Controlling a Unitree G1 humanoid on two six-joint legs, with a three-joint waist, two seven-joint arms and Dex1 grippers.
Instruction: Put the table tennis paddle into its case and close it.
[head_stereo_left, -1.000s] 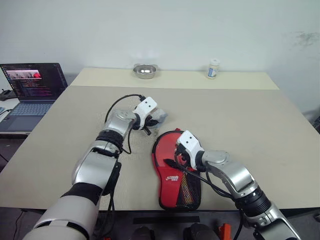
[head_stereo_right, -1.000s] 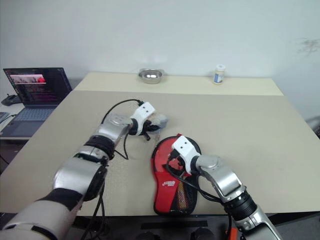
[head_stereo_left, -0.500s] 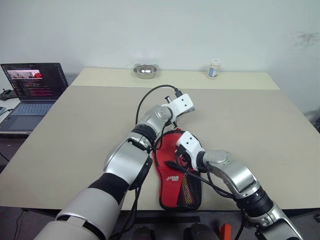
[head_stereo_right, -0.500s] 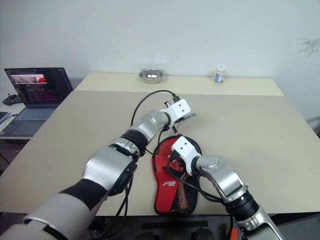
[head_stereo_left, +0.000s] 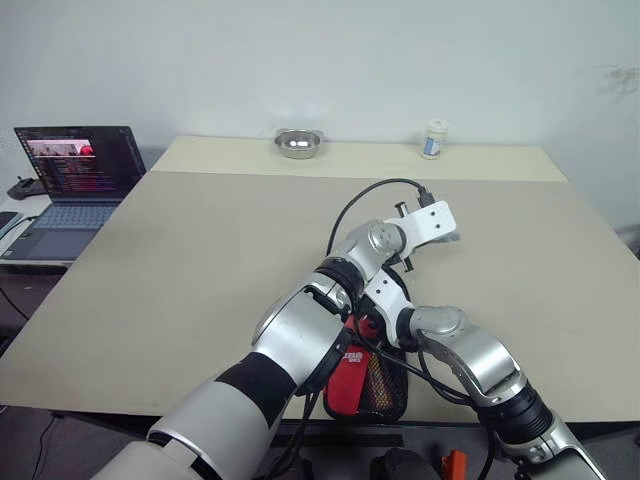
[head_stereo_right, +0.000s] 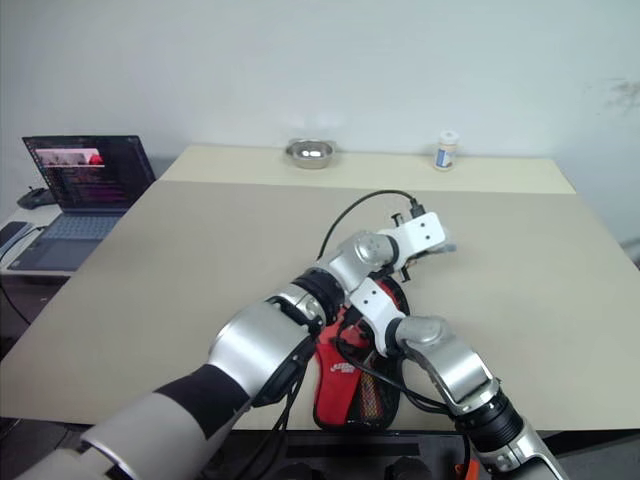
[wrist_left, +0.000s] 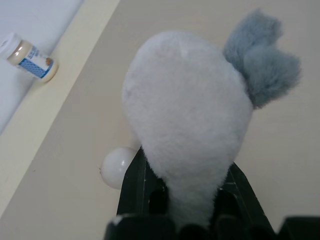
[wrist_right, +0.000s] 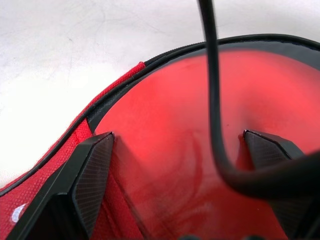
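Observation:
The case (head_stereo_left: 350, 375) lies near the table's front edge, red side up, with white lettering and a mesh pocket. My right gripper (wrist_right: 180, 165) stands open over its round end, the fingers (wrist_right: 92, 170) set wide apart. Between them is a smooth red surface inside the black zipper rim (wrist_right: 120, 90), seemingly the paddle's face (wrist_right: 175, 115); its handle is hidden. My left arm reaches across above the right hand. My left gripper (wrist_left: 187, 200) is shut on a pale grey plush toy (wrist_left: 187, 120) with a darker tuft, held over the table beyond the case.
A small white ball (wrist_left: 116, 167) seemingly hangs from the plush toy. A steel bowl (head_stereo_left: 297, 143) and a small bottle (head_stereo_left: 432, 139) stand along the far edge. An open laptop (head_stereo_left: 75, 165) sits on a side table at left. A black cable (wrist_right: 212, 100) crosses over the case.
My left arm has swung to the right with the plush toy, from left of the case to above and beyond my right hand. The right gripper has stayed put, open over the case.

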